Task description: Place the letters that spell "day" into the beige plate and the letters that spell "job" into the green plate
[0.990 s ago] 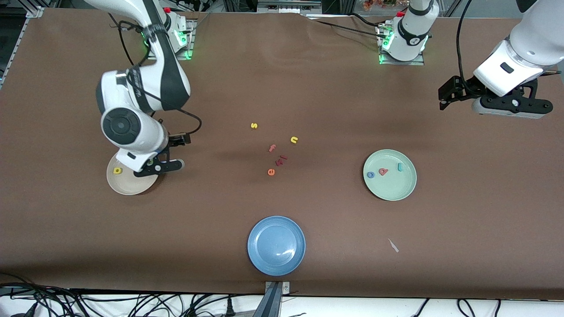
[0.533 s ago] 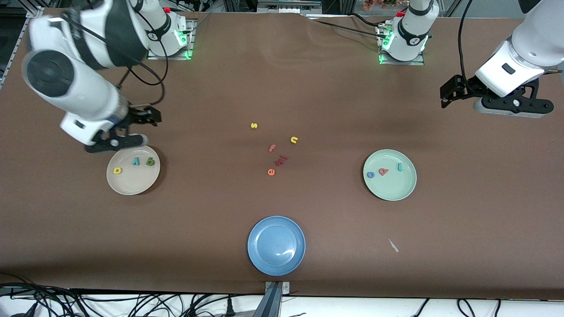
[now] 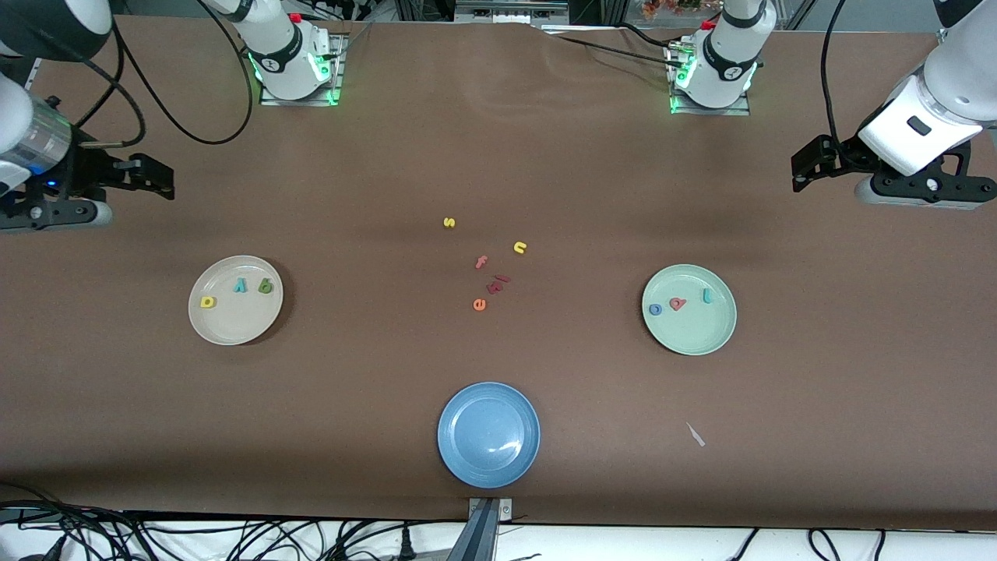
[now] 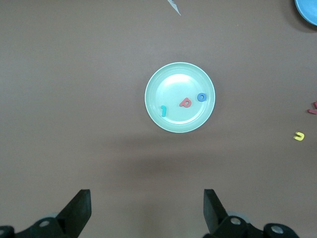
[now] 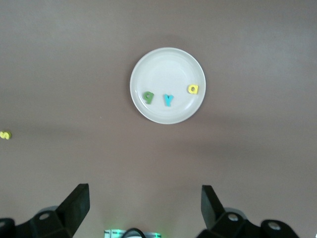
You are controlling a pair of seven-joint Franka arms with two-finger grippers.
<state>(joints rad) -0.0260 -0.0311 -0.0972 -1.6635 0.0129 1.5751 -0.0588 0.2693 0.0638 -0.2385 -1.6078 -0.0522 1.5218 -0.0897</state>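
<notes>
— Letters first, from the front camera: where have they ended up?
— Yellow "a" [image 3: 208,301], teal "y" [image 3: 241,286] and green "d" [image 3: 265,286] all lie in the beige plate [image 3: 234,331]. Blue "o" [image 3: 655,309], red-pink "b" [image 3: 678,304] and teal "j" [image 3: 707,295] lie in the green plate [image 3: 689,343].

— And around the blue plate [image 3: 488,460]?
— The beige plate sits farther from the camera than it, toward the right arm's end of the table; the green one likewise, toward the left arm's end. Straight up the table from the blue plate lie the leftovers: yellow "s" [image 3: 449,223], yellow "n" [image 3: 520,248], orange "f" [image 3: 481,262], orange "e" [image 3: 479,305] and some dark red bits [image 3: 496,284].

— The claws?
— The right gripper [image 3: 47,214] hangs over bare table, well apart from the beige plate. The left gripper [image 3: 919,191] hangs over bare table, well apart from the green plate. Nothing is in either.

— Left wrist view?
— The left gripper [image 4: 147,210] has its fingers [image 4: 79,210] spread wide and empty. The green plate [image 4: 163,121] shows with "j" [image 4: 163,111], "b" [image 4: 185,102] and "o" [image 4: 201,97] in a row inside it.

— Right wrist view?
— Same again: the right gripper [image 5: 145,208] stands wide apart, gripping nothing. The beige plate [image 5: 163,59] holds "a" [image 5: 147,96], "y" [image 5: 169,99] and "d" [image 5: 193,89].
</notes>
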